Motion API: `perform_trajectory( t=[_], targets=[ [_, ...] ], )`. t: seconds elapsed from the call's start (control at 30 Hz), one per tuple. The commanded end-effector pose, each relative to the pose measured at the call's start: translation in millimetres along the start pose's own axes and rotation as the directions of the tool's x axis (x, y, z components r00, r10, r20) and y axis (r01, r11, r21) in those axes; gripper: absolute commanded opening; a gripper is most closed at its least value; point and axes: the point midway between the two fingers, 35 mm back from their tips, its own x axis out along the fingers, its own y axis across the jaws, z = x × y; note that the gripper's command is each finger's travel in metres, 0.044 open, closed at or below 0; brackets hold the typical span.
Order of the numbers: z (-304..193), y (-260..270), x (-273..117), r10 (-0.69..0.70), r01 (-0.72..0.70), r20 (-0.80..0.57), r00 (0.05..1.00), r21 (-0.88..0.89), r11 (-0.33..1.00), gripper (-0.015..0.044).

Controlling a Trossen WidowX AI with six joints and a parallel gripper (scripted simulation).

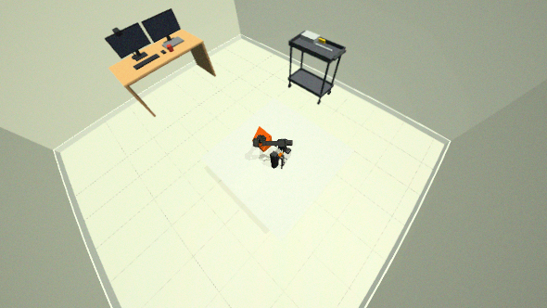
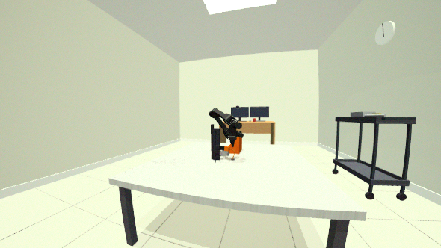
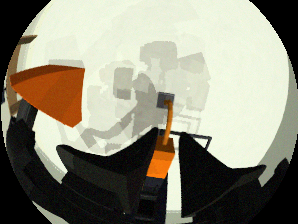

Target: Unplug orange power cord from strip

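The orange plug [image 1: 280, 155] [image 2: 226, 149] [image 3: 161, 162] sits beside the black upright power strip [image 1: 274, 160] [image 2: 215, 143] [image 3: 159, 194], and its inner end appears to meet the strip. The orange cord [image 3: 170, 120] runs away from the plug and down towards the table. My gripper [image 2: 233, 145] [image 3: 169, 133] points down at the cord end of the plug. Its fingers stand a little apart, one each side of the plug and cord. A light gap shows between the plug and the right finger in the wrist view. The left finger hides part of the plug.
A large orange block [image 1: 260, 134] [image 3: 55, 90] stands by the arm's base. A small grey square [image 3: 162, 100] lies at the cord's far end. A thin black frame [image 3: 209, 144] shows beyond the right finger. The white table [image 1: 278, 204] [image 2: 239, 187] carries all this; a cart and desk stand away from it.
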Motion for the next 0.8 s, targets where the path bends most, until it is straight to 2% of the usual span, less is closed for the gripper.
perform_trajectory(
  t=[0.0,0.77],
  targets=[
    [-1.7,0.0,1.3,0.004,-0.004,-0.001,1.0,0.002,1.0,0.016],
    [-16.0,-0.3,-5.8,0.005,-0.005,-0.005,1.0,0.001,1.0,0.016]
  ],
)
